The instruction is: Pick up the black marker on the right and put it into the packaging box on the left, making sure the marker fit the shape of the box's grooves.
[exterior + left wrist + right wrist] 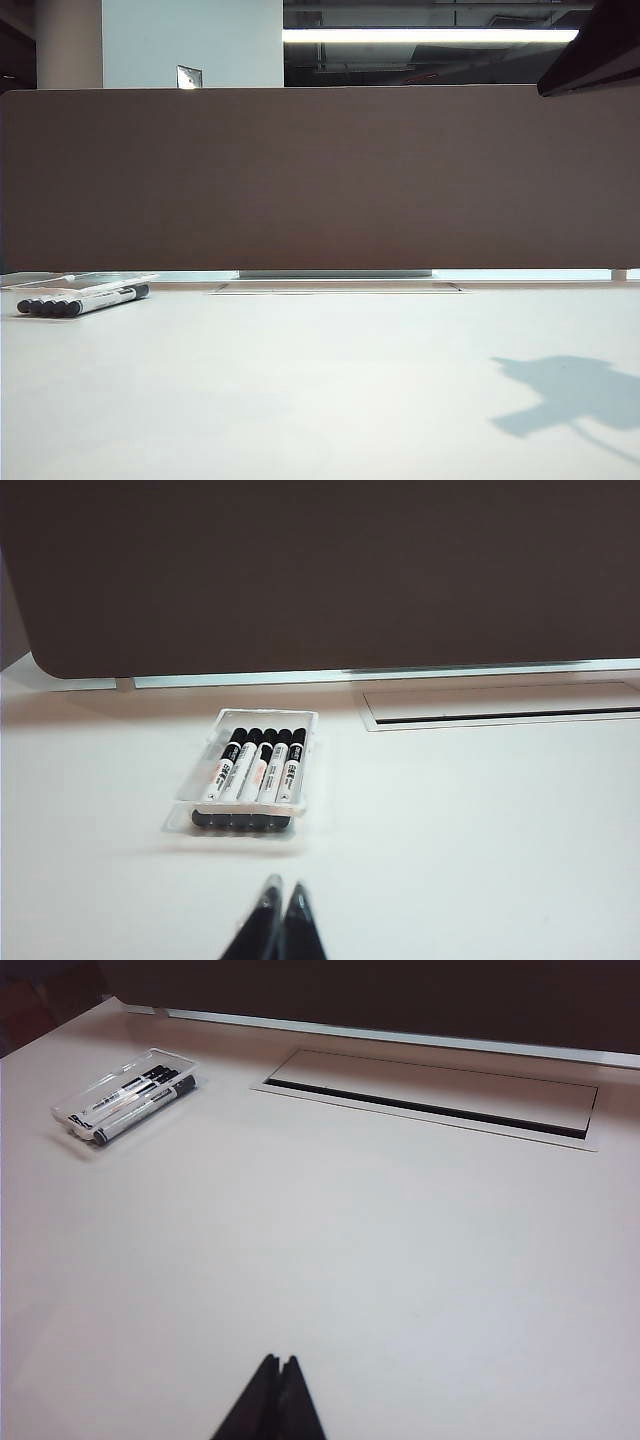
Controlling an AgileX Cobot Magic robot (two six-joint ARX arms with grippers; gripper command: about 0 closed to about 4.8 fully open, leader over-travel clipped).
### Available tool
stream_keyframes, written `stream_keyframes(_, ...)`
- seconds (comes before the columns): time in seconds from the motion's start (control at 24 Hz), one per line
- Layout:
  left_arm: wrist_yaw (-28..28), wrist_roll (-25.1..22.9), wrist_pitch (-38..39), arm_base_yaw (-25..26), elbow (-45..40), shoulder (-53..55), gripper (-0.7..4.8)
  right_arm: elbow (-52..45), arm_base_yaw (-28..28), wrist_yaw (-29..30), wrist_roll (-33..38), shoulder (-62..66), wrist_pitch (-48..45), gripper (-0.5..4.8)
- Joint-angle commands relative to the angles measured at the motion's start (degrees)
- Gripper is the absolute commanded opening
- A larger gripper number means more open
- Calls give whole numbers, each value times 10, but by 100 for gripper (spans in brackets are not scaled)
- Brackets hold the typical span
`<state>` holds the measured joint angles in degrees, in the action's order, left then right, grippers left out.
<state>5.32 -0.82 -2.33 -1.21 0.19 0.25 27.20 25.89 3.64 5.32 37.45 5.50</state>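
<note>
The packaging box is a clear shallow tray on the white table, far left in the exterior view. Several alike markers with white barrels and black caps lie side by side in it. The black marker on the box's right side lies along its edge, also seen low in the exterior view. My left gripper hangs shut and empty a short way in front of the box. My right gripper is shut and empty over bare table, far from the box.
A brown partition walls off the table's back edge. A long cable slot with a flat cover lies in the tabletop near that wall, to the right of the box. A dark arm part shows at the exterior view's upper right, its shadow on the table below.
</note>
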Motion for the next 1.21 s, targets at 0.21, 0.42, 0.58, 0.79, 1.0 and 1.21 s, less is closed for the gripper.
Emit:
stream_keyframes(0.21, 0, -2, -7, 0, 0, 1, -5, 1, 1, -1, 0, -2, -10, -5)
stream_keyframes(0.42, 0, -2, -7, 0, 0, 1, -5, 1, 1, -1, 0, -2, -10, -5)
stream_keyframes(0.58, 0, -2, -7, 0, 0, 1, -5, -8, 0, -17, 0, -3, -21, -5)
stream_keyframes(0.79, 0, -2, -7, 0, 0, 1, -5, -86, -27, -234, 0, -95, -52, -5)
stream_keyframes(1.0, 0, -2, -7, 0, 0, 1, -5, -145, -90, -218, 0, -172, -61, -5)
stream_keyframes(1.21, 0, -2, -7, 0, 0, 1, -5, -181, -161, -125, 0, -242, -57, -5)
